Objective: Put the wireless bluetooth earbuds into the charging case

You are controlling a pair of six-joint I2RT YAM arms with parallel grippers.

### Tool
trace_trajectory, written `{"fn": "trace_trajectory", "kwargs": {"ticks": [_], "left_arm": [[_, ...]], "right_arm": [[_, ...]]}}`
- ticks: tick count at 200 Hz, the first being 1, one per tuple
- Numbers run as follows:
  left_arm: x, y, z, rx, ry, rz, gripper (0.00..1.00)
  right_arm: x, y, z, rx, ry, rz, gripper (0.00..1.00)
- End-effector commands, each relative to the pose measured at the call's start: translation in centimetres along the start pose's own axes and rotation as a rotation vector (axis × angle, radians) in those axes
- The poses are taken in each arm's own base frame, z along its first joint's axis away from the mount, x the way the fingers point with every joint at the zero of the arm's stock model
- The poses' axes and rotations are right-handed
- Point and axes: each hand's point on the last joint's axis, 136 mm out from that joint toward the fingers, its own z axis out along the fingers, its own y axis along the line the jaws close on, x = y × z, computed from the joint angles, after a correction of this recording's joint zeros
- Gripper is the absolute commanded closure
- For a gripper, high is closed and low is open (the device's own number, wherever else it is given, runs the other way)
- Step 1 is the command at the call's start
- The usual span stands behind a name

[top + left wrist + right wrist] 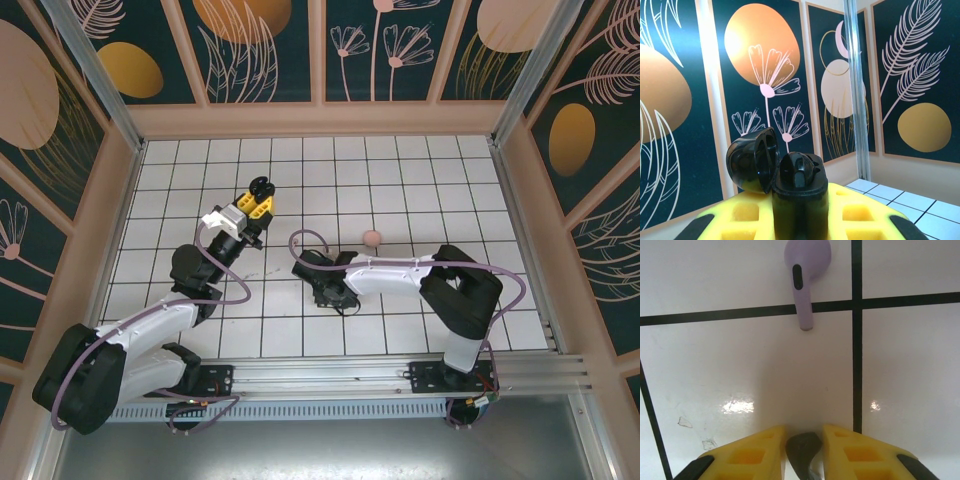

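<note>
My left gripper (800, 222) is shut on a black charging case (799, 197), held upright off the table with its lid (752, 160) hinged open to the left. A rounded black shape (801, 170) sits in the case's top; I cannot tell if it is a bud. In the top view the case (260, 186) is above my left gripper (256, 207). My right gripper (804, 432) points down at the tiles, part open, with a dark shape in the narrow gap between its yellow fingers (757, 452). A purple earbud (805, 270) lies on the tiles just ahead, stem toward me.
A small round pink object (371, 237) lies on the white grid table (420, 190), behind my right arm (400, 272). Patterned walls enclose the table on three sides. The right gripper (333, 296) works near the table's middle.
</note>
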Motion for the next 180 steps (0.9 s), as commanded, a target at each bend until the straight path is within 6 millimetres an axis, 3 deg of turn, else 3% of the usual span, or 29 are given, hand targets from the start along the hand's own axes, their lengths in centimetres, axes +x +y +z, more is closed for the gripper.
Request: {"fn": "trace_trajectory", "kwargs": {"ticks": [1, 50, 99, 140, 180], "left_arm": [[-1.1, -0.4, -0.1, 0.014, -0.042, 0.005, 1.0], [-1.4, -0.6, 0.1, 0.032, -0.042, 0.003, 1.0], [-2.1, -1.2, 0.5, 0.068, -0.046, 0.009, 1.0], [-2.4, -2.4, 0.6, 0.142, -0.041, 0.046, 1.0], [-2.9, -3.6, 0.9, 0.219, -0.047, 0.062, 1.0]], "right_arm": [[0.1, 0.0, 0.4, 0.012, -0.009, -0.01, 0.77], [-1.0, 0.2, -1.2, -0.02, -0.066, 0.003, 0.82], [-3.8, 0.9, -5.7, -0.098, -0.199, 0.026, 0.83], [-8.6, 2.3, -13.1, -0.202, -0.391, 0.013, 0.82], [-14.1, 3.2, -23.3, -0.35, -0.63, -0.01, 0.82]]}}
